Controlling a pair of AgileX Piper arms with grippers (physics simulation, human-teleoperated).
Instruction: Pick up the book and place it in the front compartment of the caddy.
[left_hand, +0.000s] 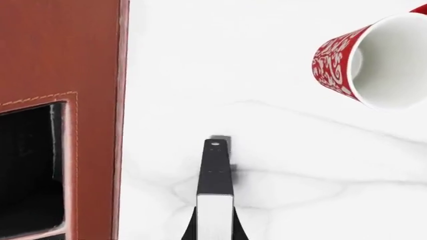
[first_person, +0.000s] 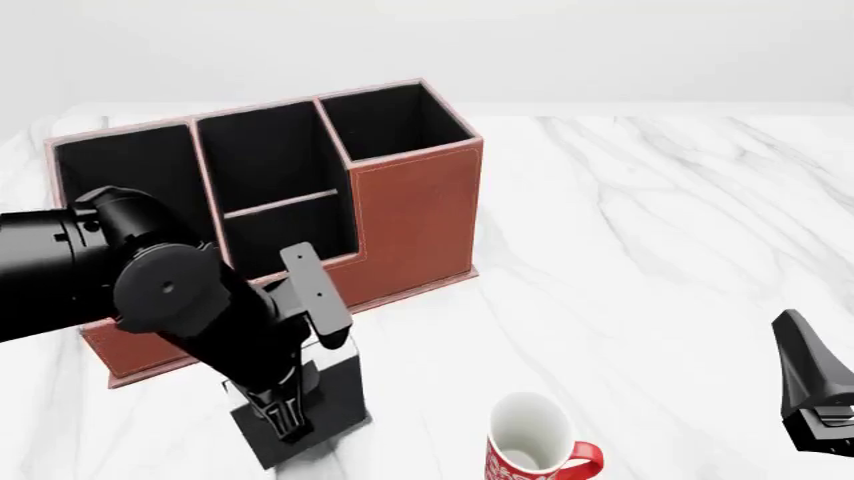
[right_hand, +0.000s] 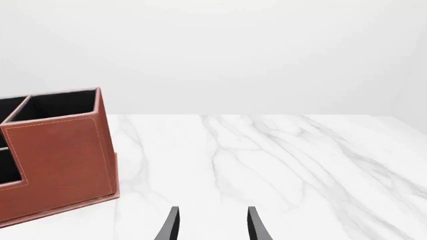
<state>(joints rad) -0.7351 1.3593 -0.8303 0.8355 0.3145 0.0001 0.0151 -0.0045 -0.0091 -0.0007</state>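
Reddish-brown leather-look walls with light stitching form the caddy (first_person: 414, 215), which stands on the white marble table (first_person: 641, 250) at the far left of the front view and shows black compartments behind a stepped front wall. Just in front of its near wall, the book (first_person: 334, 385) stands upright with its black cover facing outward and its white page edge visible in the left wrist view (left_hand: 215, 217). The left gripper (first_person: 296, 385) points downward over the book, its fingers closed against the 2 covers, so the book is clamped between them; whether the book rests on the table or is raised off it cannot be determined. A red patterned mug (first_person: 534, 450) with a white interior stands near the book, toward the right and close to the near table edge. The right gripper (right_hand: 212, 225) hangs at the right side, well apart from the caddy, with its 2 fingers parted and nothing between them.
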